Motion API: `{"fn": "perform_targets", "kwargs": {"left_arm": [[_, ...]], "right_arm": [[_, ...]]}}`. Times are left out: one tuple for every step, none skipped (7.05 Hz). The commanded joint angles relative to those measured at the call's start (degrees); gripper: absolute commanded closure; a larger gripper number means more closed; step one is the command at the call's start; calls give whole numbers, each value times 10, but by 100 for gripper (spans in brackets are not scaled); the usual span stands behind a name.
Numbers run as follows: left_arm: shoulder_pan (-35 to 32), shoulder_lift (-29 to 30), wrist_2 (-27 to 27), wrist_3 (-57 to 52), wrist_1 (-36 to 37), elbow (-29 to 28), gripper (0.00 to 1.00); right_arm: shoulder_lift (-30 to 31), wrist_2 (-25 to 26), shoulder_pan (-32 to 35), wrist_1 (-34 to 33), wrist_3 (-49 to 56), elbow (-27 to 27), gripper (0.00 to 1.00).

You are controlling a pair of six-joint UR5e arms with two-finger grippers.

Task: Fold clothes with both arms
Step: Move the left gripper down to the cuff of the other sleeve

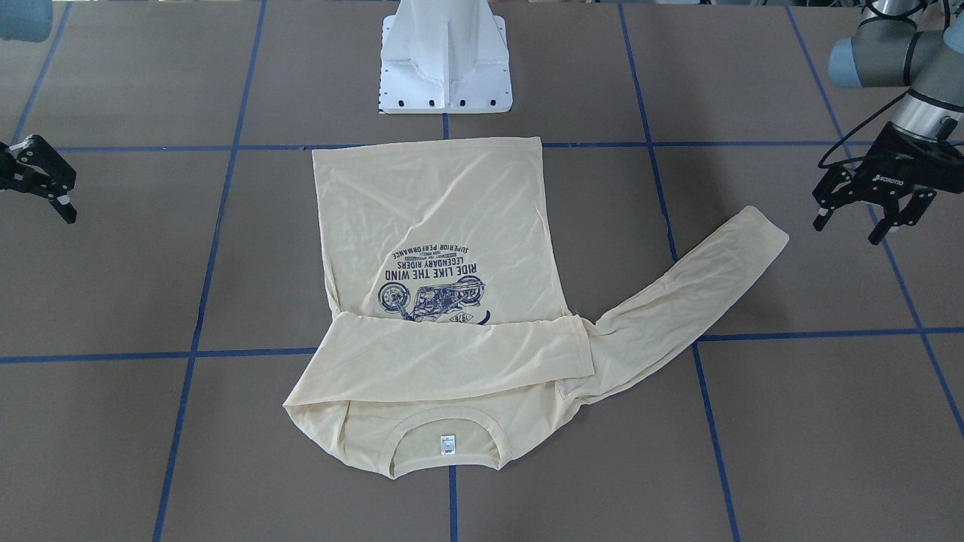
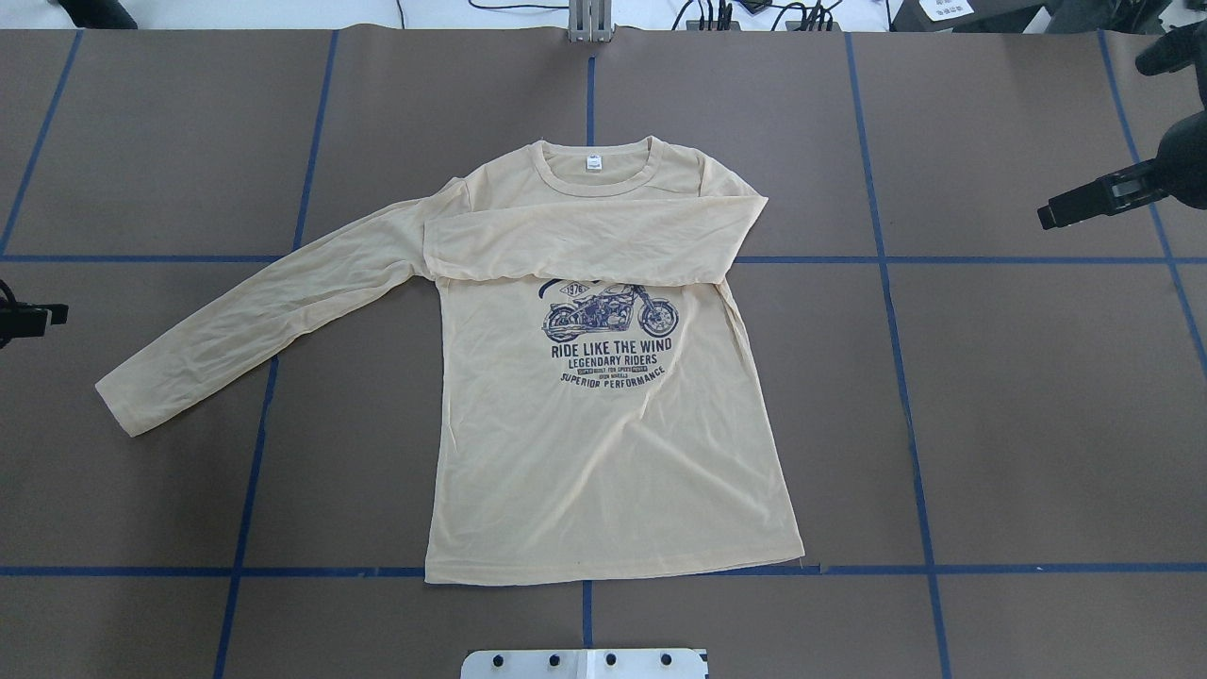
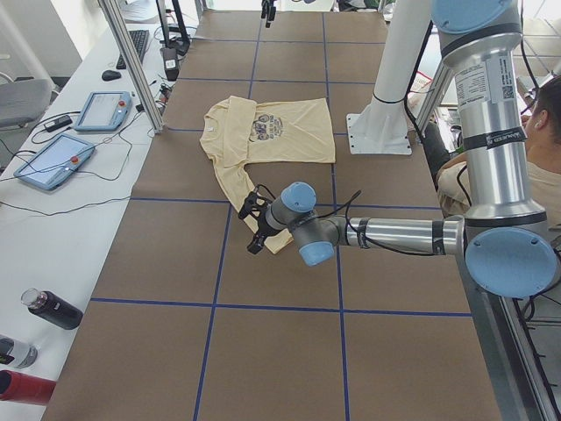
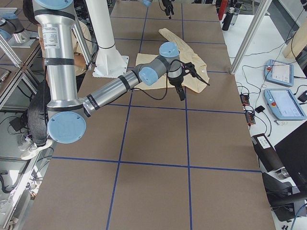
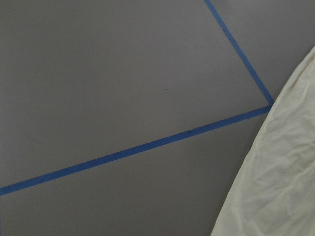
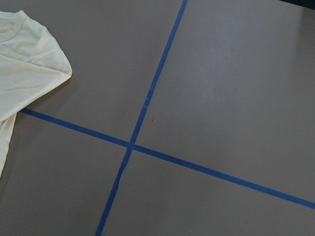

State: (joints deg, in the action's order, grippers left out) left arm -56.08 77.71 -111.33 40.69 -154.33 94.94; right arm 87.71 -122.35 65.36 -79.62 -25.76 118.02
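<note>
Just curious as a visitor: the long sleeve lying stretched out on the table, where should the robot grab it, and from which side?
Best at the cuff of the outstretched sleeve, from the robot's left, where the open left pincer hangs nearest. The sleeve lies flat; its cuff is the free end, so lifting there would probably carry it across the T-shirt.

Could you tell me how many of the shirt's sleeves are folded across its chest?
1: the right-side sleeve lies across the chest; the left-side sleeve stretches out flat.

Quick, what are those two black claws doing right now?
Left black two-finger gripper: open, holding nothing.
Right black two-finger gripper: open, holding nothing.
</note>
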Motion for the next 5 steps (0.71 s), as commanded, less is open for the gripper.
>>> {"fn": "perform_targets", "kwargs": {"left_arm": [[55, 0, 42, 60, -27, -33, 22], [76, 1, 52, 111, -43, -35, 29], [112, 4, 74, 166, -49, -36, 36], [126, 8, 91, 186, -49, -37, 40], [127, 7, 92, 184, -49, -40, 41]], "right_arm": [[6, -3, 3, 8, 4, -2, 0], [7, -2, 3, 8, 4, -2, 0], [7, -1, 3, 8, 4, -1, 0], [7, -1, 3, 8, 4, -1, 0], [7, -2, 3, 8, 4, -1, 0]]}}
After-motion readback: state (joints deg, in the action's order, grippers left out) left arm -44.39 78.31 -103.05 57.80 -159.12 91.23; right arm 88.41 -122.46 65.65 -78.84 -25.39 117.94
